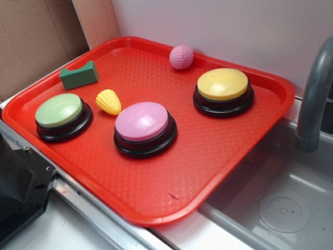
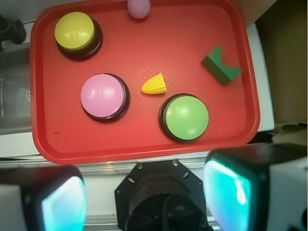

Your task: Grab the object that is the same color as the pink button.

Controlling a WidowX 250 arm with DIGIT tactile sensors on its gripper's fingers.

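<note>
A small pink ball (image 1: 181, 57) with a bumpy surface sits at the far edge of the red tray (image 1: 234, 151); in the wrist view the ball (image 2: 138, 8) is at the top edge. The pink button (image 1: 142, 123) stands mid-tray, also seen from above as the pink button (image 2: 101, 96). My gripper (image 2: 144, 199) hangs high above the robot base, short of the tray's near rim (image 2: 144, 155). Its two teal pads (image 2: 228, 192) stand wide apart with nothing between them. The gripper does not show in the exterior view.
On the tray also stand a yellow button (image 1: 222, 87), a green button (image 1: 60, 113), a toy corn (image 1: 108, 101) and a green block (image 1: 79, 76). A sink basin (image 1: 281, 203) and grey faucet (image 1: 315, 94) lie right of the tray. The black robot base (image 2: 161, 192) is below me.
</note>
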